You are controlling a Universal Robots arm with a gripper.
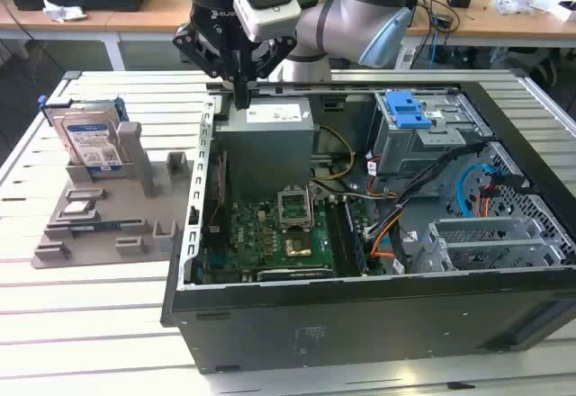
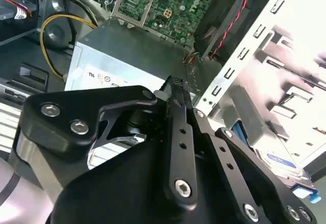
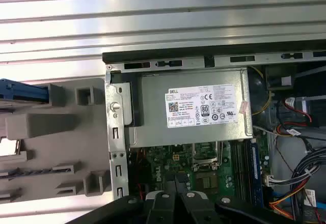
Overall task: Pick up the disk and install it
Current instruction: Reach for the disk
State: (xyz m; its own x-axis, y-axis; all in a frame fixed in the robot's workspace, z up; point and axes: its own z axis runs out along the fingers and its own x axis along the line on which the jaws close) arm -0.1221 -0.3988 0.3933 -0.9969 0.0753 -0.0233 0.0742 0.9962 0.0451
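In the exterior view, the gripper (image 1: pixel 243 97), claw clenched on nothing, hangs over the grey power-supply box (image 1: pixel 267 139) in the open computer case (image 1: pixel 360 319). The disk (image 1: pixel 90 139) stands upright in a grey holder (image 1: pixel 99 220) at the exterior view's left, well apart from the claw. In the second wrist view, the black fingers (image 2: pixel 178 132) meet above the box. In the first wrist view, the disk's blue frame shows at the holder, outside the case.
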